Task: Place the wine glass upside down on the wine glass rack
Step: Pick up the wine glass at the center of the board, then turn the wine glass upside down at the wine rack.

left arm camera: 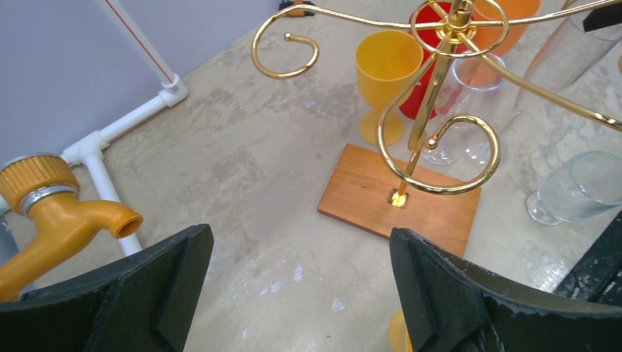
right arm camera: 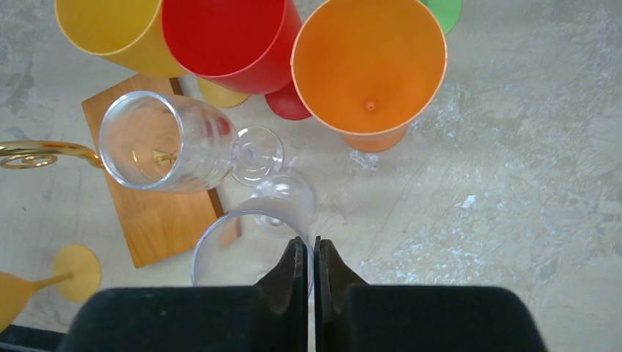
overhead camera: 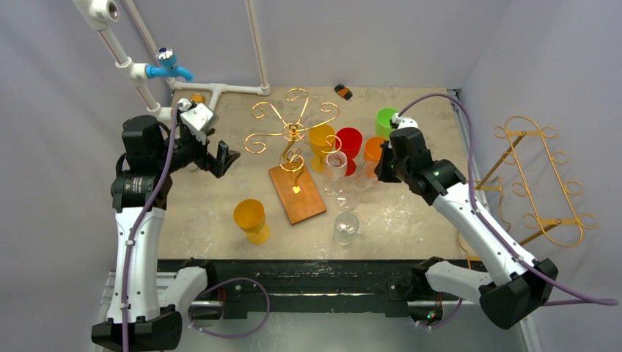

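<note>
The left gripper [overhead camera: 221, 158] hangs left of the rack [overhead camera: 292, 139], its jaws spread wide with nothing between them. The gold rack stands on a wooden base [overhead camera: 297, 193]. Just right of it is the glass [right arm camera: 238, 253], clear, stemmed and mouth up. It is held tilted beside a second clear glass [right arm camera: 165, 143] and near the yellow cup [right arm camera: 110, 29], red cup [right arm camera: 227, 37] and orange cup [right arm camera: 367, 62]. The right gripper [right arm camera: 306, 253] pinches its rim, fingers almost touching.
</note>
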